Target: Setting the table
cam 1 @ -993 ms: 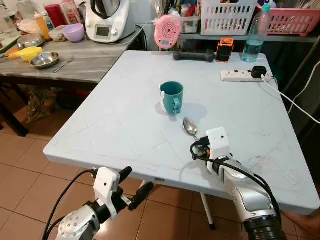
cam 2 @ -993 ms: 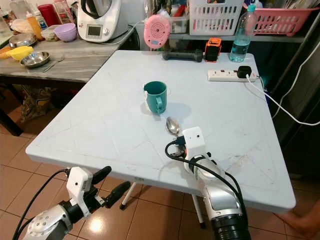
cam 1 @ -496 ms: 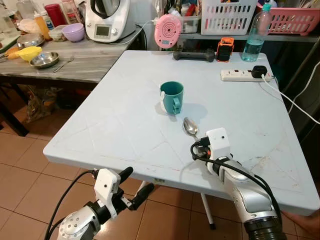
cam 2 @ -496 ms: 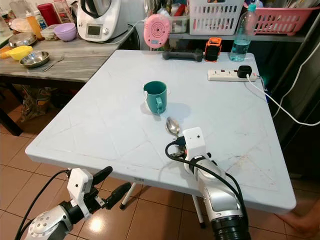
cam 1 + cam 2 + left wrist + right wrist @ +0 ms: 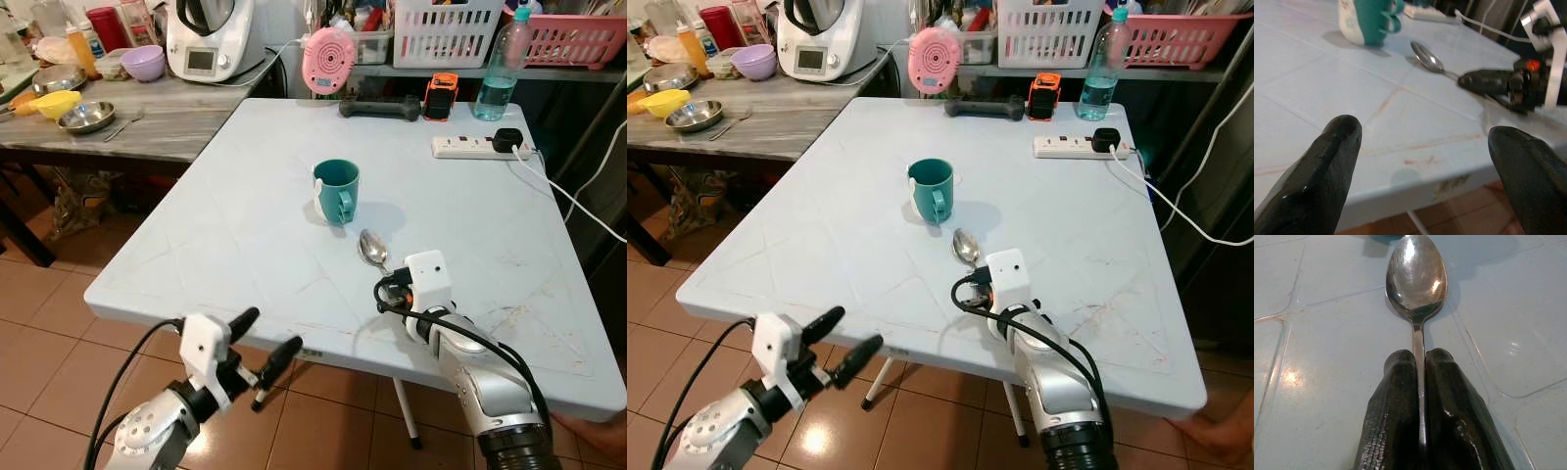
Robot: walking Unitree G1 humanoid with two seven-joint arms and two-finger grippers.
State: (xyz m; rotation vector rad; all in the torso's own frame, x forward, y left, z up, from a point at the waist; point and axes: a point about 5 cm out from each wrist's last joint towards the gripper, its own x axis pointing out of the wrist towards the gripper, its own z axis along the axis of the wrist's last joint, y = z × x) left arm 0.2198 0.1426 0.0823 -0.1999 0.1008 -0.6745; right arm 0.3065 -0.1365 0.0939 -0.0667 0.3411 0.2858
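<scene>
A metal spoon (image 5: 373, 248) lies on the pale blue table (image 5: 235, 245), its bowl pointing at a teal mug (image 5: 337, 190) that stands upright just beyond it. My right gripper (image 5: 1420, 355) is shut on the spoon's handle, low on the tabletop near the front edge; its fingers (image 5: 1488, 81) rest against the surface. My left gripper (image 5: 266, 338) is open with nothing in it, hovering just above the height of and in front of the table's front edge, its fingertips (image 5: 1339, 142) pointing toward the spoon and mug.
A white power strip (image 5: 475, 147), a water bottle (image 5: 498, 78), an orange device (image 5: 441, 96), a dark dumbbell (image 5: 379, 109) and a pink clock (image 5: 328, 59) line the table's far edge. A wooden counter (image 5: 147, 122) with bowls stands at left. Tiled floor lies below.
My left gripper has risen a little toward the table's front edge, still open. The right gripper, the spoon and the mug have not moved.
</scene>
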